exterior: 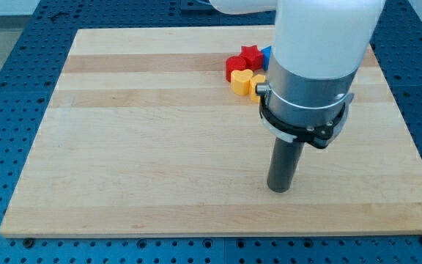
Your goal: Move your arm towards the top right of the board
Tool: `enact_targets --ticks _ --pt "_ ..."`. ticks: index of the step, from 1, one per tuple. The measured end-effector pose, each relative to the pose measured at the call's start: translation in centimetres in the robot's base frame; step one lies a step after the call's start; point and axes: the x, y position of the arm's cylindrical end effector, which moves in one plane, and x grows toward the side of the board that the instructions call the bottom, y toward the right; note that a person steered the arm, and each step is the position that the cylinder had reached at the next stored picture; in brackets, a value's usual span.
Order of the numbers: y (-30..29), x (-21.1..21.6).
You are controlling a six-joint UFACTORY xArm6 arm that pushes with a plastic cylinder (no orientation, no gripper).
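My tip point(279, 188) rests on the worktop point(138, 147), below the red point(242, 61), yellow point(245, 82) and blue point(266, 53) blocks; there are no fingers, so nothing is held.

I have a single view, set in front of the wooden board point(160, 147) and above it, looking down at a slant. It sits close: my arm point(317, 51) fills the top right, cropped by the frame.
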Motion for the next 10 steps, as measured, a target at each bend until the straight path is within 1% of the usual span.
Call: enact_targets --ticks 1,2,4,5,7,8,9,10 --pt "1.9 1.8" --pt "6.0 5.4" --pt "7.4 5.9" --pt "13.1 4.9" --pt "23.7 -2.6" --pt "26.6 -5.6" --pt "26.6 -5.9" --pt "26.5 -10.7"
